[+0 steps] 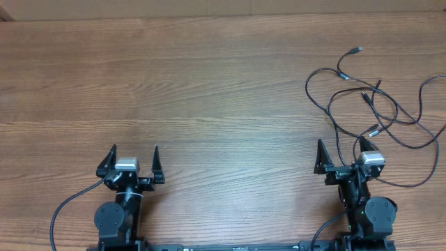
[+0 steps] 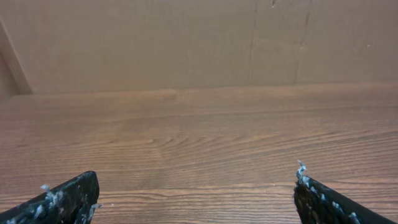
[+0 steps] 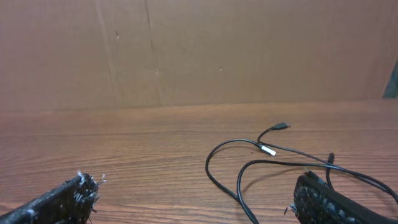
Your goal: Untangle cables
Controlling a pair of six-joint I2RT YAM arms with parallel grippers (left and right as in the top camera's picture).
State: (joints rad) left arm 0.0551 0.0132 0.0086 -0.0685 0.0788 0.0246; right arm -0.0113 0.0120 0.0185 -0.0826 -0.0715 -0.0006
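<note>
The cables (image 1: 369,97) are thin black cords lying in loose overlapping loops on the wooden table (image 1: 209,90) at the right. One silver-tipped plug (image 1: 357,50) points to the far side. In the right wrist view the cables (image 3: 239,180) loop ahead, with a silver plug (image 3: 267,149) in the middle. My right gripper (image 1: 341,148) is open and empty just in front of the tangle; a cord runs past its right finger (image 3: 333,202). My left gripper (image 1: 134,155) is open and empty at the left, far from the cables.
A brown cardboard wall (image 2: 186,43) stands along the table's far edge. Thicker black wires (image 1: 70,206) run from the arm bases at the front edge. The left wrist view shows bare wood (image 2: 199,137) and the cardboard wall.
</note>
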